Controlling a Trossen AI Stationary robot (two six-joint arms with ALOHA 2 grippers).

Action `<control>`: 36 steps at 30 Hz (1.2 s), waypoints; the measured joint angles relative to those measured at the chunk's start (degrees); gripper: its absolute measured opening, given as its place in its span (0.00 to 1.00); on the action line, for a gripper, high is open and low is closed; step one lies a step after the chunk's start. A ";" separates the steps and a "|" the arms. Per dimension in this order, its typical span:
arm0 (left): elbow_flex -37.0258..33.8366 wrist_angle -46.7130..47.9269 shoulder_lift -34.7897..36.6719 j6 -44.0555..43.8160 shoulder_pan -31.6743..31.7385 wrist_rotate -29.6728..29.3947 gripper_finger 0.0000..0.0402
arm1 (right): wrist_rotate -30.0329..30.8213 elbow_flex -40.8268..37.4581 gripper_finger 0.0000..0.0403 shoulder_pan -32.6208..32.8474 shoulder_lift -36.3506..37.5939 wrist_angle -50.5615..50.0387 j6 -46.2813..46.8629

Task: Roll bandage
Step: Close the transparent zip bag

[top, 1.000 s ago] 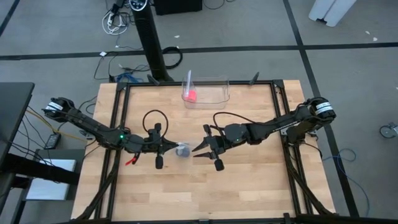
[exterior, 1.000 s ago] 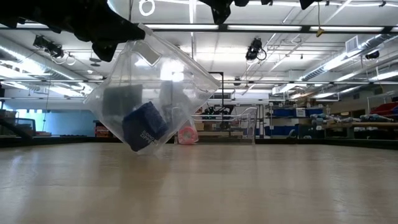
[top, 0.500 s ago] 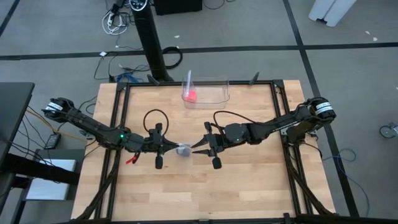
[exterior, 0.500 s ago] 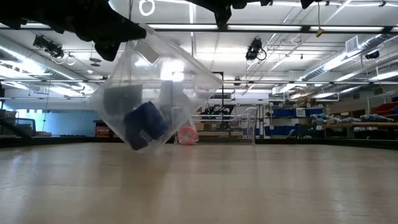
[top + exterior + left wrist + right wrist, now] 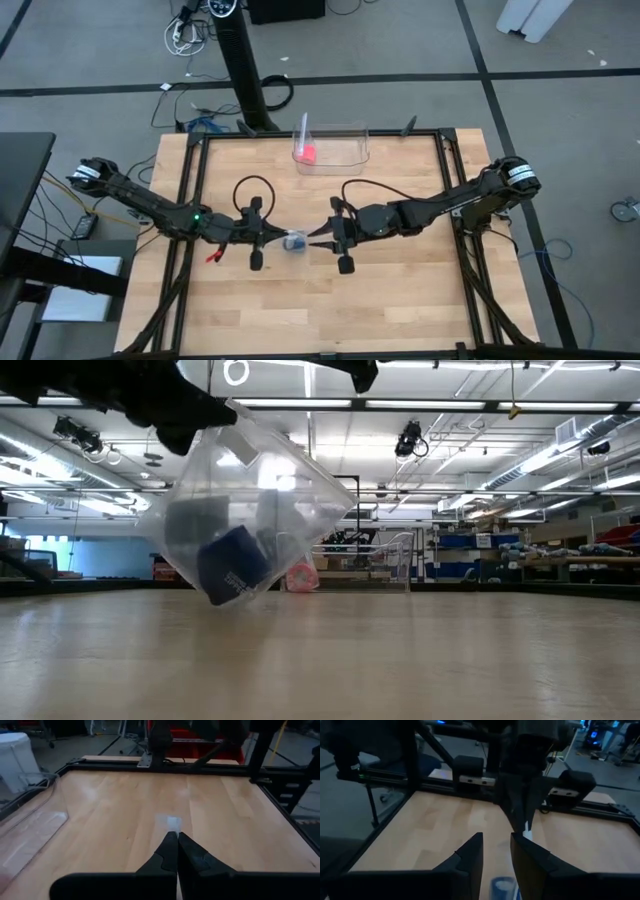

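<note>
A clear plastic bag (image 5: 280,500) hangs above the middle of the table. The bandage (image 5: 232,565), a small blue roll, lies in the bag's lower corner and also shows from above (image 5: 295,243). My left gripper (image 5: 275,240) is shut on the bag, coming from the table's left. My right gripper (image 5: 315,238) stands open just to the bag's right, its fingers (image 5: 470,850) apart above the blue roll (image 5: 502,886). Whether the right gripper touches the bag, I cannot tell. My left gripper pinches the bag's upper edge (image 5: 173,823) between its two shut fingers (image 5: 195,425). The fingers reach in nearly level from the table's left. The bag hangs below them, tilted and clear of the table top, with the roll resting in its lowest corner.
A clear open box (image 5: 335,148) with a small pink object (image 5: 308,153) in it stands at the table's far edge. A black metal frame (image 5: 452,190) borders the wooden top. Bare wood lies toward the near edge.
My right gripper has drawn a little closer to the bag. The bag keeps hanging from my left gripper, and the roll inside has barely shifted.
</note>
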State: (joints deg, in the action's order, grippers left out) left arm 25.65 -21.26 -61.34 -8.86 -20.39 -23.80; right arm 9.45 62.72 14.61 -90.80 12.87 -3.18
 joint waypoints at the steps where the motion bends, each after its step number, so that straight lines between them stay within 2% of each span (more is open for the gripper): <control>1: 0.72 0.85 -0.02 0.84 0.25 0.58 0.00 | -0.05 0.18 0.25 0.02 0.00 -0.25 -0.02; 8: 7.50 10.97 -0.01 2.85 2.08 3.54 0.00 | -0.18 1.71 0.30 0.02 0.02 -3.39 0.61; 11: 8.33 13.83 -0.02 2.87 2.32 3.60 0.00 | 1.21 1.71 0.31 0.23 0.02 -3.70 1.04; 24: 8.33 13.45 -0.15 3.92 4.33 5.33 0.00 | 0.94 1.77 0.32 0.74 -0.57 -2.62 -2.94; 31: 8.33 13.30 -0.50 4.16 5.83 6.94 0.00 | 0.00 1.79 0.39 0.90 -2.83 -2.28 -2.84; 36: 8.33 13.11 -0.52 4.15 6.26 7.40 0.00 | 1.64 5.67 0.41 0.75 -5.65 -6.28 -2.52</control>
State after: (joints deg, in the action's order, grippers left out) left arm 33.98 -8.16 -61.87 -4.71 -14.13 -16.40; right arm 11.09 68.39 15.36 -96.45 6.59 -5.70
